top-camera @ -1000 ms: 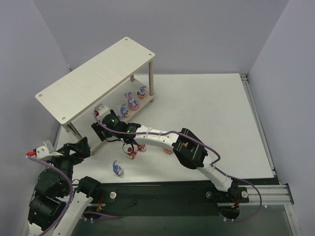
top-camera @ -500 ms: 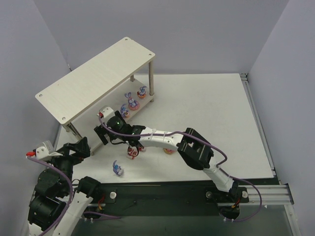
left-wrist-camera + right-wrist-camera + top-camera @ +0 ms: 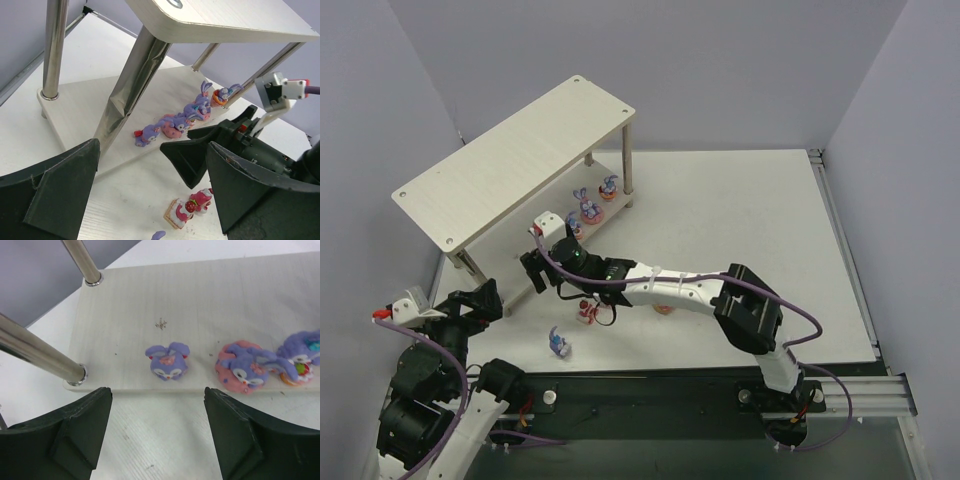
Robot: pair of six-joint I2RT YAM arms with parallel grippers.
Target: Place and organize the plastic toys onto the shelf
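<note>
The shelf (image 3: 515, 160) stands at the back left. Its lower board (image 3: 210, 305) carries a small purple bunny (image 3: 168, 361) near the front edge and two bunnies on pink bases (image 3: 243, 367) to its right. My right gripper (image 3: 157, 395) hovers open and empty just in front of that board, seen from above as the right gripper (image 3: 538, 274). On the table lie two strawberry-topped toys (image 3: 181, 214), a purple bunny (image 3: 558, 343) and an orange toy (image 3: 663, 308). My left gripper (image 3: 154, 145) stands open and empty, facing the shelf from the near left.
A thick metal shelf leg (image 3: 130, 85) rises close in front of the left gripper, and a thinner leg (image 3: 42, 355) stands left of the right gripper. The right arm (image 3: 660, 288) stretches low across the table above the loose toys.
My right gripper has shifted a little to the right along the shelf's front, and its elbow has swung right. The left arm has stayed still.
</note>
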